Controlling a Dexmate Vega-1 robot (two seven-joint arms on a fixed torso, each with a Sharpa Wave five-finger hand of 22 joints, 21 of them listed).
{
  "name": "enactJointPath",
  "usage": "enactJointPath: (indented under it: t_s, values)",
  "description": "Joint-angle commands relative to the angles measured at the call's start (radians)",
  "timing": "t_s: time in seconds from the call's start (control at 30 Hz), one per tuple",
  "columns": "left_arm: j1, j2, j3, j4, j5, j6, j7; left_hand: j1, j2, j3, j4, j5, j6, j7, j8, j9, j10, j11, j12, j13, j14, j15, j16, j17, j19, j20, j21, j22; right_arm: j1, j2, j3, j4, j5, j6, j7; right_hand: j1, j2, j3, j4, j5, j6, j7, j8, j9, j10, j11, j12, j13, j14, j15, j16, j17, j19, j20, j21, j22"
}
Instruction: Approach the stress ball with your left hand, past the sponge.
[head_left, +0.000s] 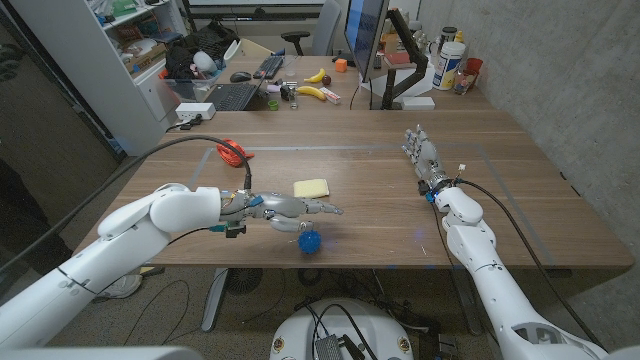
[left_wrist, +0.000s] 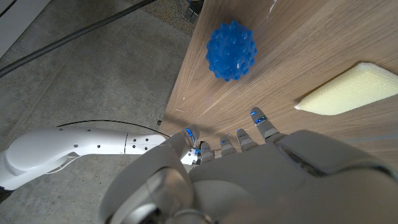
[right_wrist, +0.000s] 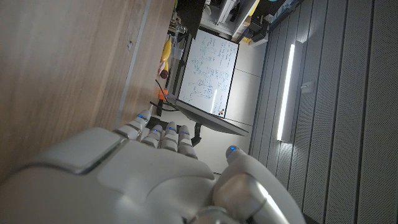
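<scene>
**Stress ball sits at table's near edge as left hand reaches between it and sponge**

Stress ball (head_left: 309, 242), blue and knobbly, lies close to the near edge of the wooden table (head_left: 520, 190), just beyond the fingertips of the robot's left hand (head_left: 285, 207). That hand is stretched out over the tabletop with its fingers extended and apart, holding nothing; in the left wrist view the fingertips (left_wrist: 257, 116) point toward the ball (left_wrist: 231, 50), with bare wood between them. The yellow sponge (head_left: 311, 188) lies flat just on the far side of the hand, so the fingers run between sponge and ball; the left wrist view shows the sponge's corner (left_wrist: 348, 90) near the fingers but not touching them.

Across the table, well apart from all this, the right hand (head_left: 423, 155) is held above the tabletop with its fingers straight and close together, gripping nothing. An orange cable (head_left: 232, 153) lies coiled at the table's left side. On the desk behind stand a monitor (head_left: 366, 35), a keyboard (head_left: 232, 96) and bananas (head_left: 316, 84).
</scene>
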Motion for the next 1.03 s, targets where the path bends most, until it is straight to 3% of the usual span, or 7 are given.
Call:
enactJointPath:
  t_s: [0.03, 0.7, 1.03]
  values:
    - [-0.002, 0.012, -0.001, 0.009, -0.013, -0.003, -0.014, 0.017, 0.043, 0.011, 0.002, -0.005, 0.007, 0.000, 0.006, 0.002, -0.029, 0.006, 0.007, 0.001, -0.089, 0.001, 0.006, 0.004, -0.206, 0.008, 0.005, 0.003, -0.016, 0.010, 0.006, -0.012, 0.007, 0.013, -0.017, -0.003, 0.077, -0.003, 0.003, 0.005, 0.002, -0.009, 0.003, 0.003, 0.000, -0.010, 0.001, 0.005, -0.009, 0.002, 0.004, 0.004, 0.007, -0.035, 0.000, 0.004]
    - [-0.036, 0.020, 0.032, 0.052, -0.025, -0.036, -0.033, 0.030, 0.043, 0.024, 0.006, -0.008, 0.011, 0.000, 0.007, 0.003, -0.033, 0.009, 0.010, 0.003, -0.095, 0.002, 0.008, 0.006, -0.212, 0.011, 0.011, 0.005, -0.076, 0.020, 0.043, -0.066, 0.011, 0.007, -0.058, -0.002, 0.077, -0.003, 0.003, 0.005, 0.002, -0.009, 0.003, 0.003, 0.000, -0.009, 0.001, 0.005, -0.009, 0.002, 0.004, 0.004, 0.007, -0.034, -0.001, 0.004]
    - [-0.082, 0.014, 0.076, 0.086, -0.031, -0.025, -0.062, 0.036, 0.043, 0.030, 0.007, -0.008, 0.014, 0.000, 0.008, 0.004, -0.033, 0.011, 0.012, 0.003, -0.098, 0.002, 0.009, 0.007, -0.215, 0.014, 0.014, 0.006, -0.051, 0.023, 0.053, -0.022, 0.013, 0.018, -0.054, -0.002, 0.077, -0.002, 0.003, 0.005, 0.002, -0.008, 0.003, 0.003, -0.001, -0.009, 0.001, 0.005, -0.009, 0.003, 0.004, 0.004, 0.007, -0.034, -0.001, 0.004]
